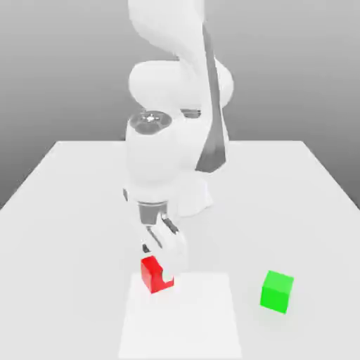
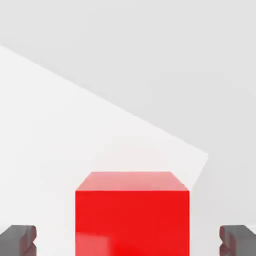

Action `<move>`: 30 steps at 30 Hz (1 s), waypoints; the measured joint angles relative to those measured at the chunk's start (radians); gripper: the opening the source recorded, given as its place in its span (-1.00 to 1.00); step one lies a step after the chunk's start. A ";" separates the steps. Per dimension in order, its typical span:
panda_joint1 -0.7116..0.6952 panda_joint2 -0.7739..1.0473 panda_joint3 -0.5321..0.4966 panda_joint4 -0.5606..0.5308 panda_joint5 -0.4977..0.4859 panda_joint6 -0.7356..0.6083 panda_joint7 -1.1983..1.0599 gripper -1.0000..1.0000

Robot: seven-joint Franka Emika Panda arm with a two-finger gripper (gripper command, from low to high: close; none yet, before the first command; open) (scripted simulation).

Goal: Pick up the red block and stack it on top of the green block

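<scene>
At red block [image 2: 132, 220]: tool [image 2: 128, 241], jaws spread either side, nothing gripped. Step: pre-grasp. Next: lower a bit if req'd, close, lift, then to green block [image 1: 276, 292].

We see a plain red block [image 1: 156, 275], a plain bright green block [image 1: 276, 292], a pale grey bench [image 1: 63, 267] and a plain white patch [image 1: 181, 323] towards its near edge.

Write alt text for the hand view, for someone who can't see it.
A bright red block sits between the open, well-spaced fingers of the end effector, with a gap on both sides. Beneath and behind it lie a white sheet-like area and a light grey surface.
</scene>
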 joint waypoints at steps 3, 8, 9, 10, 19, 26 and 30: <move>0.000 0.000 0.000 0.000 0.000 0.001 0.001 -1.00; -0.003 -0.016 0.006 -0.003 0.009 -0.012 -0.006 -1.00; -0.011 -0.046 0.019 -0.007 0.028 -0.037 -0.021 -1.00; -0.013 -0.079 0.027 -0.012 0.050 -0.066 -0.037 -1.00; 0.112 -0.260 0.113 0.037 0.124 -0.294 -0.220 -1.00; 0.367 -0.208 0.261 0.183 0.125 -0.388 -0.472 -1.00; 0.400 -0.072 0.229 0.210 0.023 -0.286 -0.433 -1.00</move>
